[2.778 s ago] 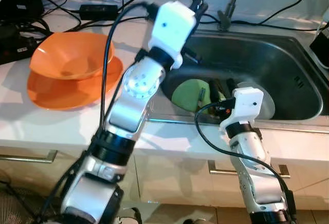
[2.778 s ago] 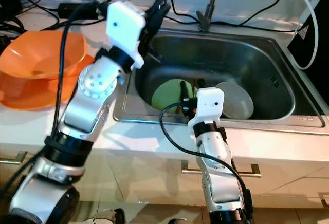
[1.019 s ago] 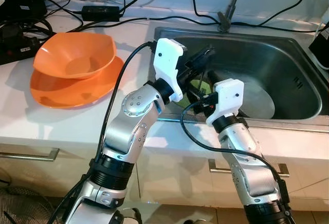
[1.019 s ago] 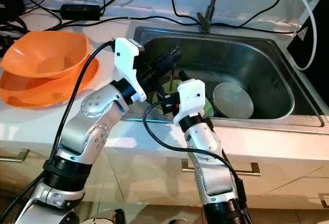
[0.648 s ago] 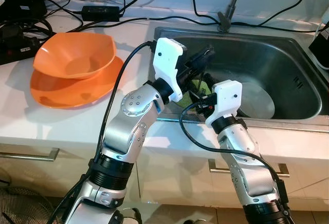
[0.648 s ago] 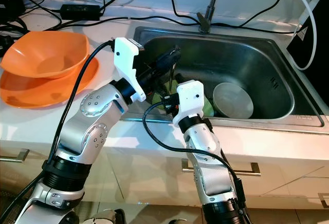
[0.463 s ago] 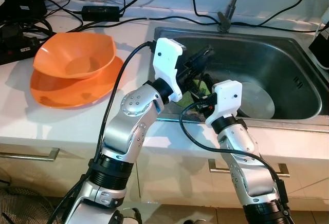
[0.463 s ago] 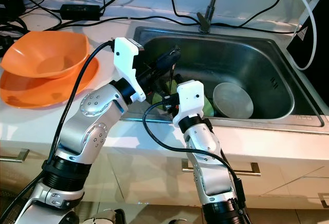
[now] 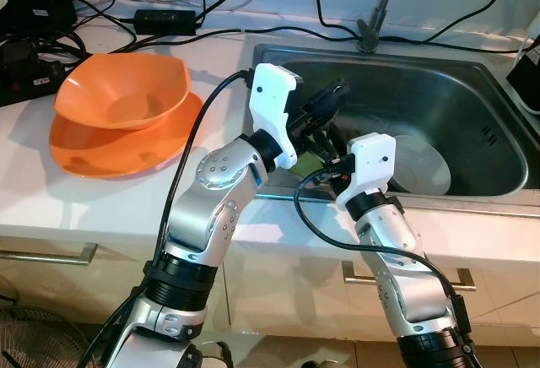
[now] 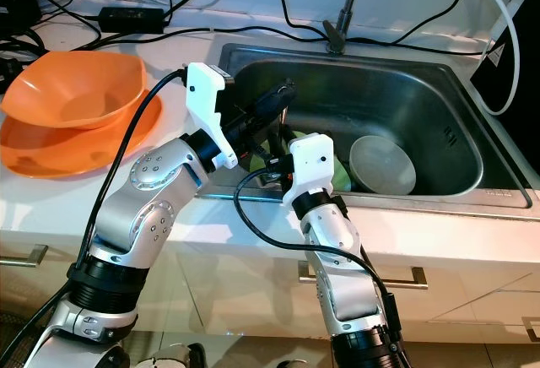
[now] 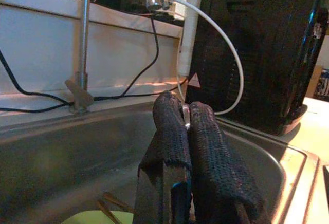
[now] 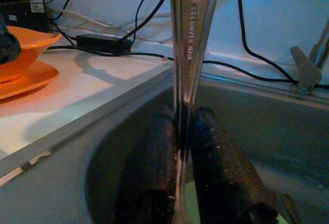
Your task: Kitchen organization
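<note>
Both arms reach over the front left corner of the steel sink (image 9: 472, 89). The right gripper (image 12: 185, 126) has its jaws clamped on the handle of a metal utensil (image 12: 187, 34), which stands upright between them and rises past the sink's rim. Whether it is a spoon or a fork I cannot tell. The left gripper (image 11: 180, 116) sits just above it, jaws pressed together on a thin sliver of metal, apparently the top of the same utensil. Down in the sink lie a green plate (image 10: 339, 174) and, beside it, a grey plate (image 10: 384, 164). On the white worktop (image 9: 101, 199) to the left, an orange bowl (image 9: 122, 89) rests on an orange plate (image 9: 93, 153). Black cables (image 9: 169, 22) trail along the back.
</note>
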Tool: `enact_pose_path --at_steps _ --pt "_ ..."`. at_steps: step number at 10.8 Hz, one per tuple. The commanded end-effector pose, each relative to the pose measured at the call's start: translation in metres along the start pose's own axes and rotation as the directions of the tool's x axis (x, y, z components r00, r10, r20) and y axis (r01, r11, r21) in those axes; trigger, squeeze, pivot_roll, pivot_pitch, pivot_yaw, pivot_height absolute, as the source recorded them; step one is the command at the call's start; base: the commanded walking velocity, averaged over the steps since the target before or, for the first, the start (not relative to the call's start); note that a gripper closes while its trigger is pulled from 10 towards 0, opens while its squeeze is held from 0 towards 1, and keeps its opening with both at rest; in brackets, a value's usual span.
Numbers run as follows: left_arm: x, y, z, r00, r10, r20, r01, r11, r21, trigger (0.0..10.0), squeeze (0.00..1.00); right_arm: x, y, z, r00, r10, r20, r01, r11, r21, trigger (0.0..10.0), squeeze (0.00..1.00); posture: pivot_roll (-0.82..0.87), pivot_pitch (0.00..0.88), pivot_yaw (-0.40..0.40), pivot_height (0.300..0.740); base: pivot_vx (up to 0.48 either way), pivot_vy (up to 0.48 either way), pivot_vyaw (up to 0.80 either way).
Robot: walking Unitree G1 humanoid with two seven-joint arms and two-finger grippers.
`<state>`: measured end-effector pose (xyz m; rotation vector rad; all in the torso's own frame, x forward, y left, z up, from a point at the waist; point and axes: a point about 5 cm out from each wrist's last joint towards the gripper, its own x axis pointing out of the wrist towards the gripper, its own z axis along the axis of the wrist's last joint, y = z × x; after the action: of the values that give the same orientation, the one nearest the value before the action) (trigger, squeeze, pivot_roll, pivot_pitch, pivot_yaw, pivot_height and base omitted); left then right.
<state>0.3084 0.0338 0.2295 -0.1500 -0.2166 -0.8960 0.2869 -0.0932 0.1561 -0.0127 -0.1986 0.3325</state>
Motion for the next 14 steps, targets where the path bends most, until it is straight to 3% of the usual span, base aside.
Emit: enact_pose_path --at_steps 1,4,5,12,13,14 --pt "0.002 -0.011 0.005 0.998 -0.062 0.017 0.062 0.998 -0.001 10.0 0.00 0.002 -0.004 0.000 1.000 -0.026 -0.008 0.026 1.000 -0.009 0.0 0.00 0.07 0.075 -0.050 0.740 0.000 0.000 0.00" --pt "0.002 -0.011 0.004 0.998 -0.059 0.006 0.059 0.998 0.013 10.0 0.00 0.002 -0.004 -0.002 1.000 -0.030 -0.010 0.030 1.000 -0.008 0.0 0.00 0.07 0.076 -0.049 0.740 0.000 0.000 0.00" --pt "0.002 -0.010 0.004 0.999 -0.050 0.008 0.050 0.999 0.012 10.0 1.00 0.002 -0.004 -0.002 0.999 -0.030 -0.010 0.030 1.000 -0.007 0.0 0.00 0.07 0.078 -0.050 0.740 0.000 0.000 0.00" --pt "0.001 -0.004 0.007 0.999 -0.009 0.035 0.010 1.000 -0.017 10.0 1.00 0.005 -0.009 0.000 0.999 -0.050 0.000 0.050 0.999 -0.012 0.0 0.00 0.07 0.077 -0.052 0.740 0.000 0.000 0.00" --pt "0.001 -0.002 0.007 0.999 0.007 0.038 -0.006 1.000 -0.009 10.0 0.60 0.006 -0.013 0.001 0.998 -0.062 0.003 0.062 0.998 -0.018 0.0 0.00 0.07 0.075 -0.053 0.740 0.000 0.000 0.00" --pt "0.000 0.001 0.007 0.998 0.036 0.043 -0.035 0.999 -0.007 10.0 0.00 0.008 -0.017 0.002 0.998 -0.070 0.007 0.070 0.997 -0.024 0.0 0.00 0.07 0.075 -0.053 0.740 0.000 0.000 0.00"
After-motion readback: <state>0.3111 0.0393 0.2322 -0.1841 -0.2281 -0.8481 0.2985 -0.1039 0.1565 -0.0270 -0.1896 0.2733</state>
